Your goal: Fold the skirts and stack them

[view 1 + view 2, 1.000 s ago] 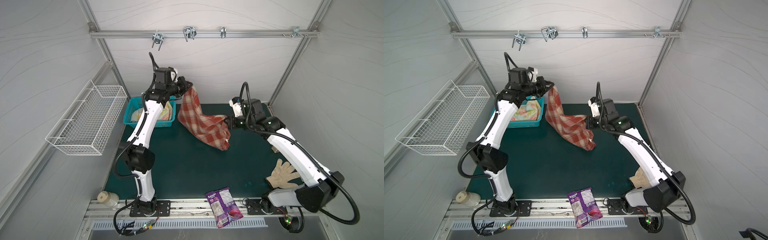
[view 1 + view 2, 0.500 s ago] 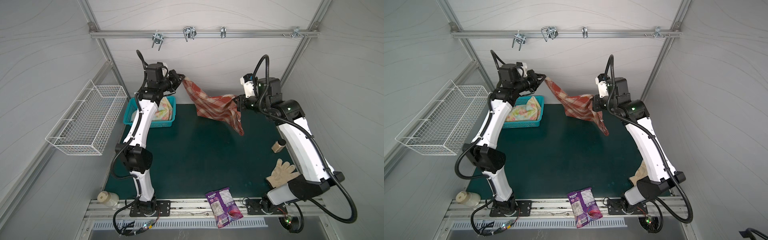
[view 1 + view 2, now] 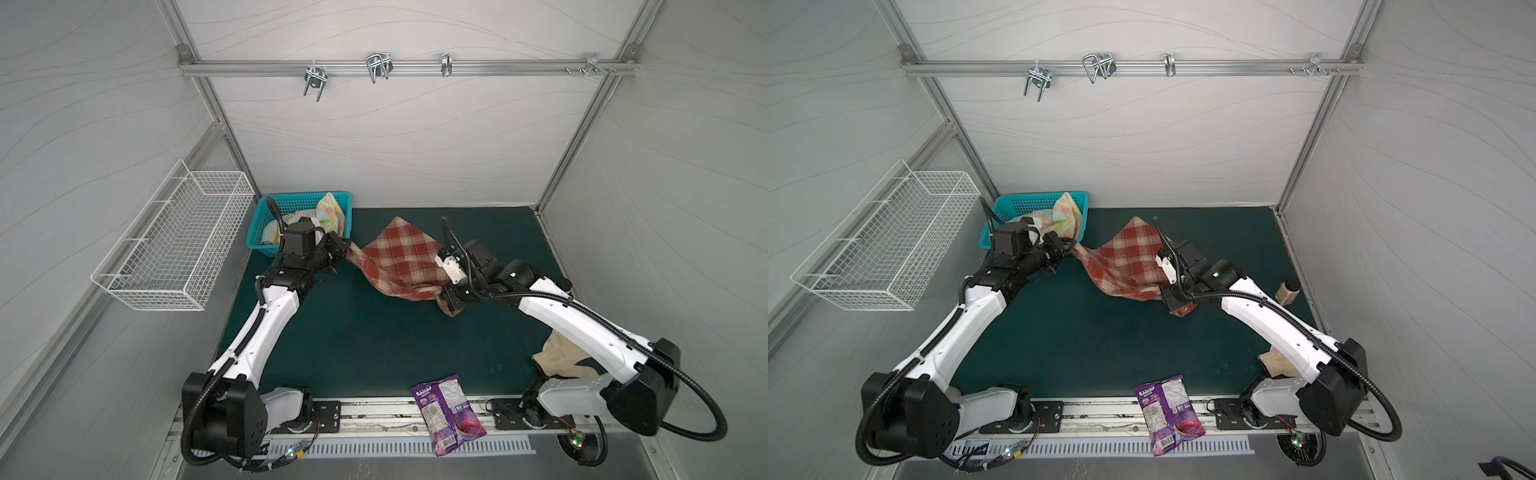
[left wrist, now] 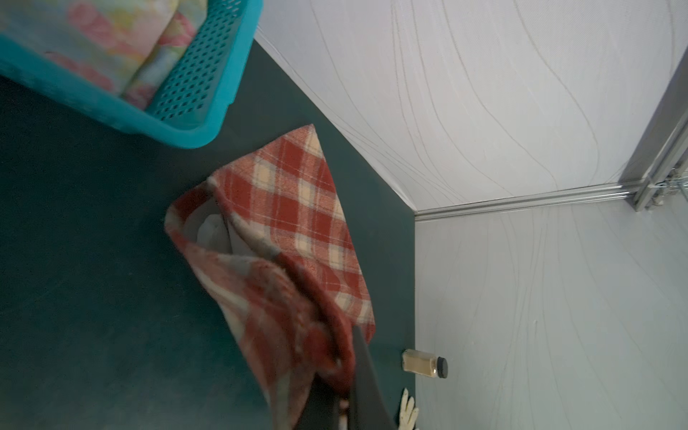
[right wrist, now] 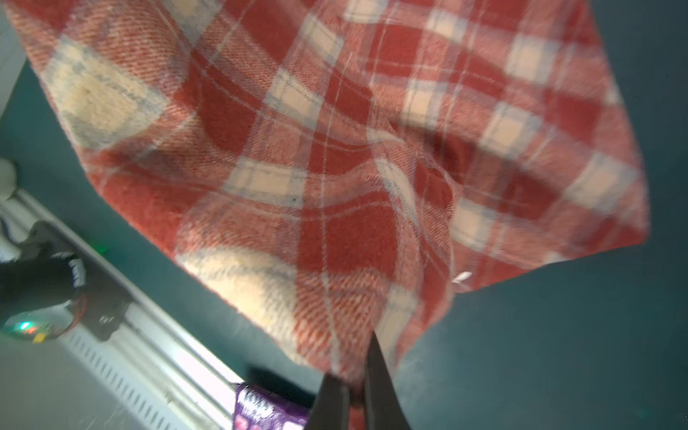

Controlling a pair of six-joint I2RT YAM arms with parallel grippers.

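Left end effector (image 3: pixel 344 250) clamped on plaid skirt (image 3: pixel 399 259) corner, just beside teal basket (image 3: pixel 266 246). Right end effector (image 3: pixel 452 306) pinching opposite corner, farther from basket. Skirt sags between them over table (image 3: pixel 374 345). Floral skirt (image 3: pixel 328 212) inside basket.

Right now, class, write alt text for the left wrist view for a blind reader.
The left gripper is shut on the rust-red plaid skirt, which hangs over the dark green mat. Nearby, a teal basket holds the floral skirt; a small bottle lies by the wall.
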